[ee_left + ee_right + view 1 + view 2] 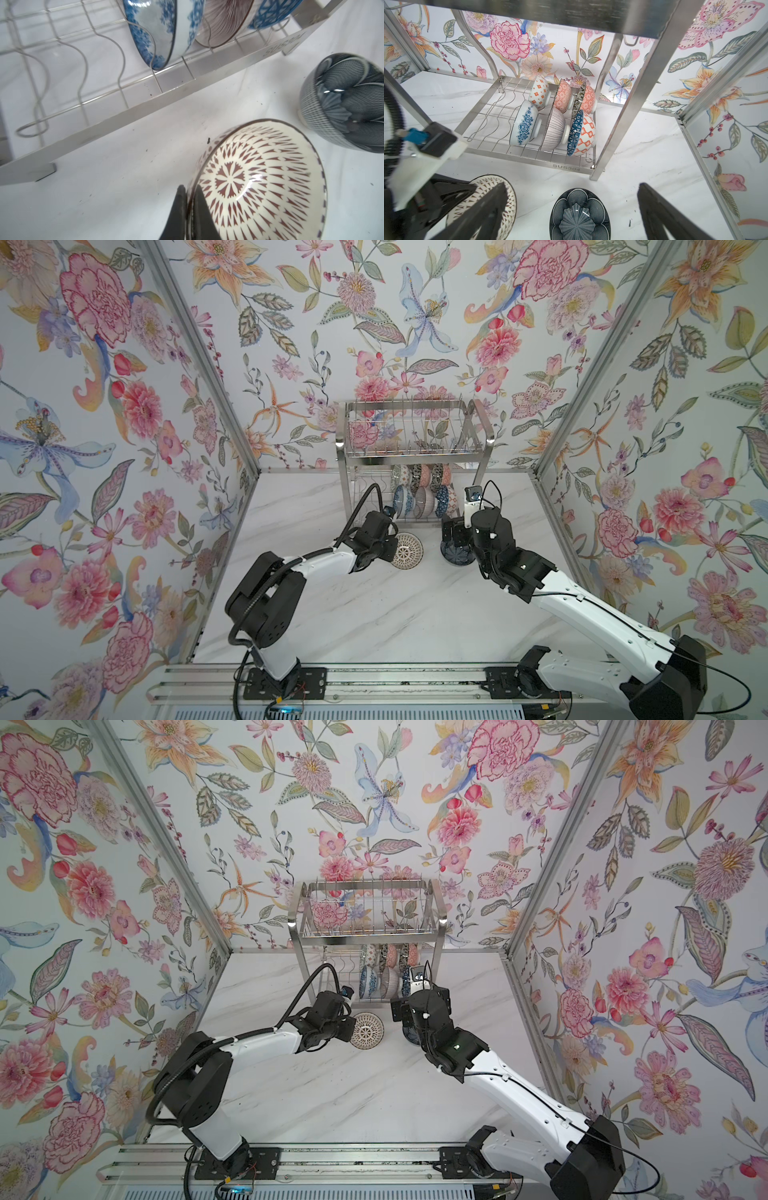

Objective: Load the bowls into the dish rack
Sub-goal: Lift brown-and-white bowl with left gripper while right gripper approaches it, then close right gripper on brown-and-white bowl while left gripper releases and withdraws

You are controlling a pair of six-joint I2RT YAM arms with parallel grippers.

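Note:
The dish rack (415, 455) (370, 936) stands at the back of the table. Several bowls (419, 493) (550, 124) (155, 31) stand on edge in the right part of its lower tier. In front of it, my left gripper (190, 188) (390, 545) is shut on the rim of a cream bowl with brown darts (259, 182) (409, 551) (368, 1031), which is tilted. A dark blue-grey petal bowl (579, 218) (455, 558) (342, 104) sits upright on the table. My right gripper (572, 185) (451, 531) hangs open over it, fingers wide on either side.
The rack's front rail (145, 99) and right front leg (593, 174) stand just behind the two loose bowls. The left arm's wrist camera (436, 143) is close to my right gripper. Floral walls with metal posts (582, 406) enclose the white marble table (395, 614).

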